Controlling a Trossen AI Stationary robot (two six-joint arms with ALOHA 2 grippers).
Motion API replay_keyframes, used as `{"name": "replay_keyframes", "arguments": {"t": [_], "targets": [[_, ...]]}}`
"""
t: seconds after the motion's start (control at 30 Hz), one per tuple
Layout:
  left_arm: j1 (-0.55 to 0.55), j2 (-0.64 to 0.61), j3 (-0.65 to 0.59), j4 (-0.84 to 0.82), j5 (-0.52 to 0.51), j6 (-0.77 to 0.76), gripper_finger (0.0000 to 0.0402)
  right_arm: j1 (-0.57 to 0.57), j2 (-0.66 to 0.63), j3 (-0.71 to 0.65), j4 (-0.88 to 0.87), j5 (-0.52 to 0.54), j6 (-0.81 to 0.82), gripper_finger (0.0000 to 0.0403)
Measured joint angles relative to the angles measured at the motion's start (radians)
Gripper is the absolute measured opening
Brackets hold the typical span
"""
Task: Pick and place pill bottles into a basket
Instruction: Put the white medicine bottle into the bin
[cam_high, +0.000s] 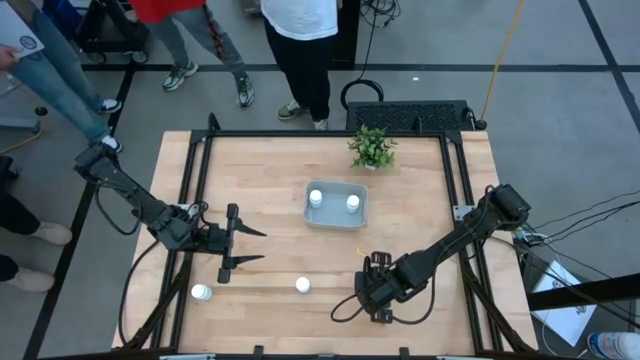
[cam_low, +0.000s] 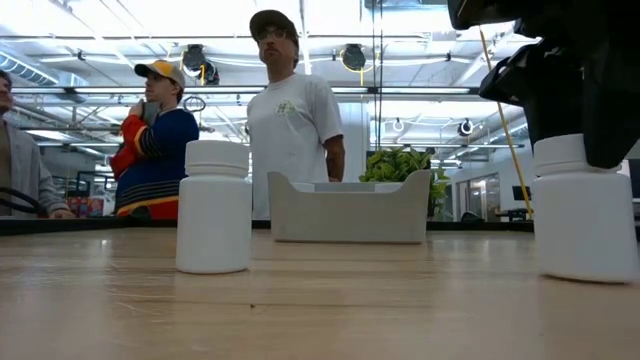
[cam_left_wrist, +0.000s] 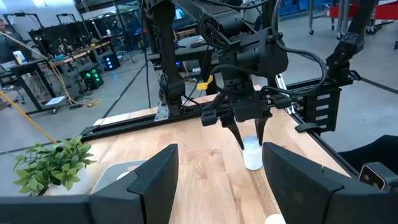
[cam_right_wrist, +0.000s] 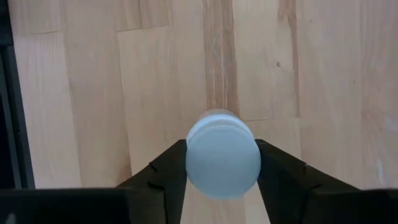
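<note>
Two white pill bottles (cam_high: 315, 198) (cam_high: 352, 203) stand inside the pale grey-blue basket (cam_high: 335, 218) at the table's middle. Two more stand on the table near the front edge (cam_high: 303, 285) (cam_high: 201, 292). A further bottle (cam_right_wrist: 222, 155) stands on its base under my right gripper (cam_high: 378, 290), which is shut on it; it also shows in the low view (cam_low: 585, 215) and the left wrist view (cam_left_wrist: 252, 154). My left gripper (cam_high: 247, 247) is open and empty, left of the basket. My right gripper pinches the bottle's round cap (cam_right_wrist: 205, 140) between its two fingers (cam_right_wrist: 168, 168), one on each side. The fingers come from above, pointing down. The bottle stands upright with its base on the table (cam_low: 585, 272).
A small green potted plant (cam_high: 372, 148) stands at the table's far edge behind the basket. People stand beyond the far edge (cam_low: 290, 120). Black frame rails (cam_high: 200, 180) run along the table's left and right sides.
</note>
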Motion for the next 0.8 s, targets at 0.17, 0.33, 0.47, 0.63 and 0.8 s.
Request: {"name": "replay_keyframes", "arguments": {"t": [0.17, 0.33, 0.47, 0.63, 0.8], "targets": [[0.000, 0.000, 0.000, 0.000, 0.000, -0.001, 0.0239, 0.000, -0.034, 0.000, -0.003, 0.037, -0.018, 0.0151], [0.000, 0.000, 0.000, -0.001, -0.006, -0.003, 0.0239, 0.001, -0.114, 0.000, -0.004, 0.139, -0.043, 0.0151], [0.000, 0.000, 0.000, -0.001, -0.008, -0.003, 0.0239, 0.011, -0.199, 0.000, -0.002, 0.253, -0.077, 0.0151], [0.000, 0.000, 0.000, -0.001, -0.009, -0.003, 0.0239, 0.031, -0.292, 0.000, 0.007, 0.421, -0.134, 0.0151], [0.000, 0.000, 0.000, -0.001, -0.010, -0.003, 0.0239, 0.059, -0.346, 0.000, 0.063, 0.614, -0.234, 0.0151]]}}
